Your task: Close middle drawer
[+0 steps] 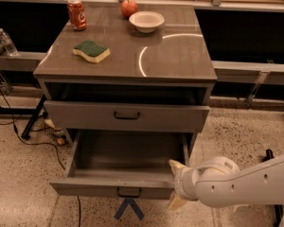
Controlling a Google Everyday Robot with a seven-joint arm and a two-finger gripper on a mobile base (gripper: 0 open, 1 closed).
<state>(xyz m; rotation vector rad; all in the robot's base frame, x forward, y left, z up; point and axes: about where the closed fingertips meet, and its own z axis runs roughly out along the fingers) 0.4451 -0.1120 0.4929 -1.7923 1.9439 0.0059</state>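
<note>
Contact stage, we judge: gripper [176,184] sits at the right end of the pulled-out middle drawer [94,188], jaws apart astride its front panel, and next comes a square push into the cabinet [180,60].

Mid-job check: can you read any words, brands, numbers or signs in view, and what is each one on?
Nothing reads clearly.
Can: red, pale print too blurred to read.
Bottle: label too small to read.
Chevron: blue mark on the floor below the middle drawer, no words.
Hand, at that drawer's front right corner: no marking visible.
</note>
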